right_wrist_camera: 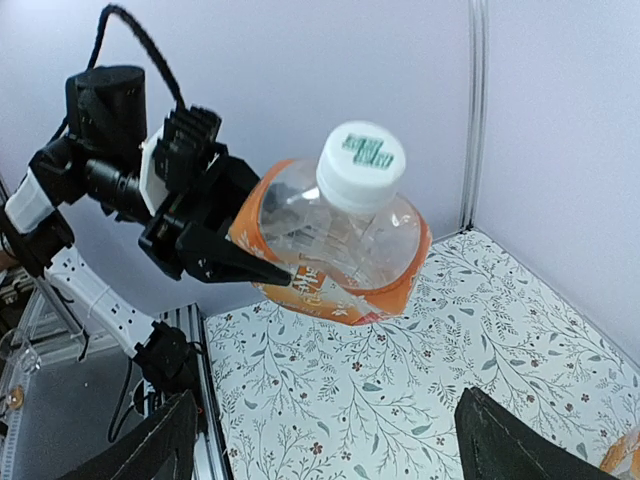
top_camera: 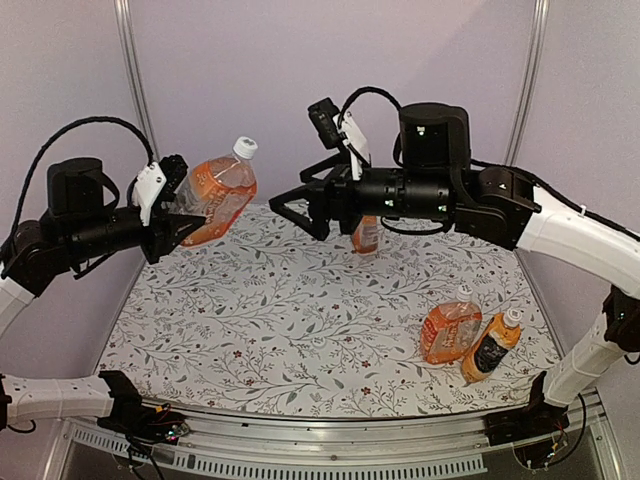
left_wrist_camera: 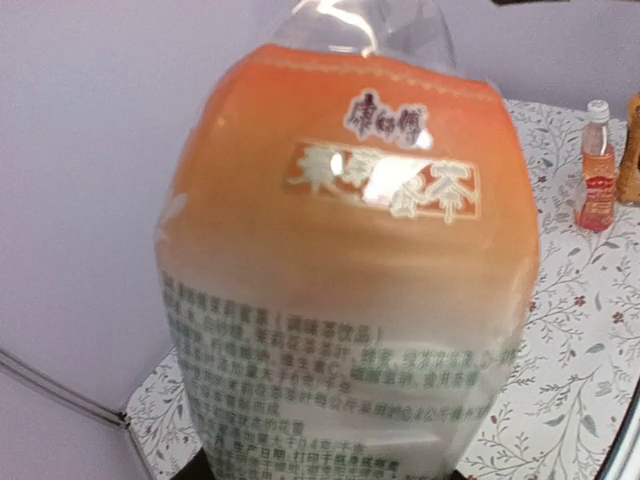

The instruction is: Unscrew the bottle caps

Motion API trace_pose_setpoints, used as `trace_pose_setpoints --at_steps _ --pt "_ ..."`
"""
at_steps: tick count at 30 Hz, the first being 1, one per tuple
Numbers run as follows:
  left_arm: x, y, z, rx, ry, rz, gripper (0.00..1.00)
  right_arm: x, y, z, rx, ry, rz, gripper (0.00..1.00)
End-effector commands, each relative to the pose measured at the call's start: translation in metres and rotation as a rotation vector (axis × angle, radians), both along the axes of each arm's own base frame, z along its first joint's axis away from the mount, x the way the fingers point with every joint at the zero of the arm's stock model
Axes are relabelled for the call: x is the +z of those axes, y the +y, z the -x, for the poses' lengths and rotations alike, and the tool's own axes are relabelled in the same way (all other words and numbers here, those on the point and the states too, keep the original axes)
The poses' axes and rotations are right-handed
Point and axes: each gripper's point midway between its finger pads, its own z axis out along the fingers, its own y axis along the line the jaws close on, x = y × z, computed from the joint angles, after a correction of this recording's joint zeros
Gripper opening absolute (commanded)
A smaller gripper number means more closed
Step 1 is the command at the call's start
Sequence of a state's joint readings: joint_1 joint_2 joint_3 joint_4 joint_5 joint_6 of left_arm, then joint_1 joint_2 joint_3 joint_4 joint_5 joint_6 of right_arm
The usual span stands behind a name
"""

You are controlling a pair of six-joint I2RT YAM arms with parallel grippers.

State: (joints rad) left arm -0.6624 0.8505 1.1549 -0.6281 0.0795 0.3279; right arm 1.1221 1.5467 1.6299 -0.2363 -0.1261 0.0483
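While the left pincer point(top_camera: 192, 215) clamps the bottle point(top_camera: 218, 190) aloft, its long axis aims the cap point(top_camera: 245, 148) toward the spread right pincer point(top_camera: 297, 216), which faces it head-on, near but apart

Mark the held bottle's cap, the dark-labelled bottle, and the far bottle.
held bottle's cap point(right_wrist_camera: 360, 165): right wrist view, its printed top.
dark-labelled bottle point(top_camera: 488, 352): top external view, its dark label.
far bottle point(top_camera: 366, 238): top external view, its visible orange body.
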Motion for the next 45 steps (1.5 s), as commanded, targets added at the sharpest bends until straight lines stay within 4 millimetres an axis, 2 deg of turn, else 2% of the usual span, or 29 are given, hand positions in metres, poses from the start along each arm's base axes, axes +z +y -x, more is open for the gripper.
trace_pose_setpoints --at_steps 1,5,7,10,15,23,29,32,36,41,45 --pt "0.004 0.040 -0.035 0.251 -0.297 -0.295 0.20 0.015 -0.020 -0.032 -0.271 0.226 -0.041 0.86" --pt "-0.001 0.036 -0.035 0.240 -0.401 -0.408 0.19 0.023 -0.003 -0.038 -0.281 0.331 -0.071 0.83" --pt "-0.003 0.032 -0.034 0.235 -0.451 -0.454 0.20 0.015 0.007 -0.045 -0.296 0.344 -0.043 0.81" --pt "-0.003 0.033 -0.036 0.253 -0.482 -0.479 0.20 0.003 0.025 -0.045 -0.255 0.363 -0.014 0.77" --pt "-0.008 0.029 -0.034 0.229 -0.493 -0.488 0.20 0.001 0.039 -0.041 -0.180 0.376 -0.006 0.65" --pt "-0.009 0.027 -0.030 0.209 -0.501 -0.484 0.20 -0.009 0.050 -0.054 -0.166 0.406 -0.017 0.51" --pt "-0.015 0.025 -0.028 0.193 -0.496 -0.481 0.21 -0.007 0.052 -0.057 -0.150 0.409 -0.032 0.49" --pt "-0.014 0.024 -0.026 0.187 -0.498 -0.476 0.21 -0.010 0.053 -0.060 -0.159 0.416 -0.035 0.44" --pt "-0.013 0.023 -0.025 0.180 -0.499 -0.467 0.21 -0.010 0.057 -0.056 -0.130 0.433 -0.045 0.36" --pt "-0.011 0.025 -0.025 0.189 -0.497 -0.454 0.22 -0.022 0.059 -0.056 -0.133 0.472 -0.031 0.35" --pt "-0.012 0.026 -0.024 0.190 -0.498 -0.457 0.22 -0.018 0.060 -0.053 -0.110 0.474 -0.042 0.22"
